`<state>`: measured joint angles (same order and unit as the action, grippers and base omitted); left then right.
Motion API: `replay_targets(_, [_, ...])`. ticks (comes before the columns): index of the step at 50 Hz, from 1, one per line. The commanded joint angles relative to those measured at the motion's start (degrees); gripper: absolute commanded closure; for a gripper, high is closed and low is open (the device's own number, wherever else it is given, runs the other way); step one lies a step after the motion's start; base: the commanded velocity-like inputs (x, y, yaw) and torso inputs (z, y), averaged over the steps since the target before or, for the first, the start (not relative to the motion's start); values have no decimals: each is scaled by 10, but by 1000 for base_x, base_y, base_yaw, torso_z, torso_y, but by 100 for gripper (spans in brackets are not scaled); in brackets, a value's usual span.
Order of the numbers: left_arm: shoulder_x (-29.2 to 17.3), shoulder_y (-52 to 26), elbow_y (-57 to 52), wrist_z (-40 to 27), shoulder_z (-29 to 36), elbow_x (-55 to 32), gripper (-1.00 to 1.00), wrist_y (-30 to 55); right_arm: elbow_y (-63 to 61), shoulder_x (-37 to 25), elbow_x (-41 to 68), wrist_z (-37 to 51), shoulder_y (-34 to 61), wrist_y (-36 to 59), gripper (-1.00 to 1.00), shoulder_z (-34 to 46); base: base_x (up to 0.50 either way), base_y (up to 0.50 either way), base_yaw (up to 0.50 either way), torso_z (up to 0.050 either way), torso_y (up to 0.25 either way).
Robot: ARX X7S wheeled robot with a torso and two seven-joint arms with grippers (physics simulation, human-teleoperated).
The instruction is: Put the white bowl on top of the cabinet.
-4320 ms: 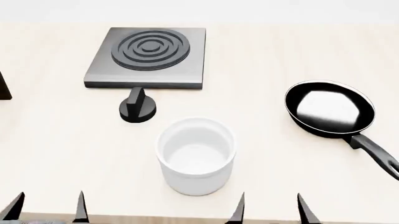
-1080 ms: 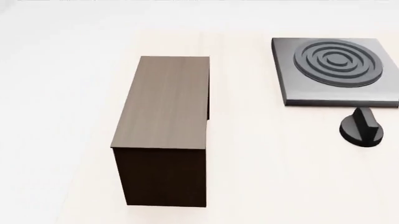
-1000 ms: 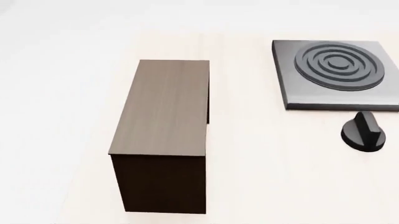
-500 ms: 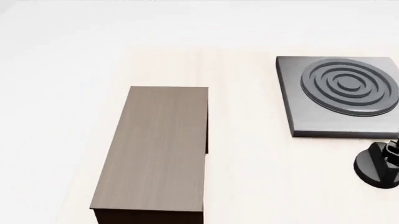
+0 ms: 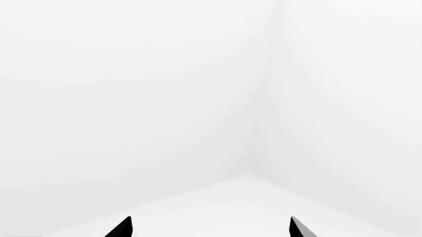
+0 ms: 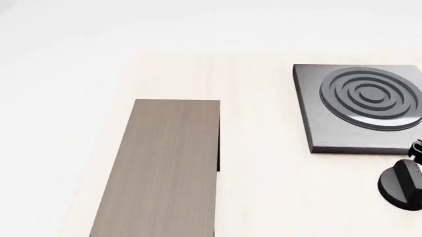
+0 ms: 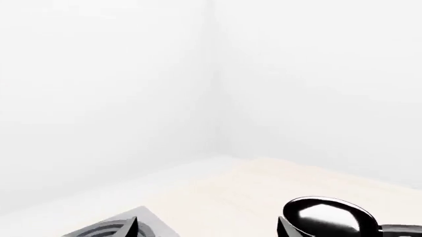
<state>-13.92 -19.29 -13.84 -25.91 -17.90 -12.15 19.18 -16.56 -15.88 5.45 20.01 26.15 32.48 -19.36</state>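
Note:
The white bowl is out of view in every view. The cabinet [image 6: 161, 168] shows in the head view as a long grey-brown wood-grain top, running off the lower edge, left of centre. My left gripper [image 5: 209, 229] is open and empty; only its two dark fingertips show, against white walls and floor. My right gripper [image 7: 207, 229] is open and empty, its tips wide apart above the pale table. Only a dark fingertip of one gripper can be made out in the head view.
The square grey stove plate [image 6: 362, 106] with concentric rings lies right of the cabinet, with a black knob [image 6: 400, 183] in front of it. The right wrist view shows the plate's corner [image 7: 105, 229] and the black frying pan [image 7: 326, 217]. The table's left edge [image 6: 108, 148] runs beside the cabinet.
The head view swung left from the bowl and pan to the cabinet. Over the last second the cabinet, stove plate and knob slid down the frame, and the cabinet's dark front went out of view.

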Motion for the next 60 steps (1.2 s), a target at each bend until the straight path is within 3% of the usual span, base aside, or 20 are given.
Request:
replay_targets(1, [-2,0,-1,-2,1,-3,-100,2,36,5,-43,84,34,25,-100,-29,0,0,0,0,0])
replay_targets(26, [-7,2,9,-7,7,0,-100,-9,78,11,-108,222,71,62,-100,-91,0,0,0,0,0])
replay_targets(29, [-1,12,28,-4,7,4,-100,-39,82,10,-107,224,75,75,-100,-95,0,0,0,0,0])
replay_targets(51, [-4,13,29,-8,12,2,-100,-39,68,20,-63,227,133,268,-100,-182,0,0,0,0,0])
replay_targets(60, [-6,14,35,-9,13,2,-100,-44,73,22,-63,233,134,264,-100,-185,0,0,0,0,0])
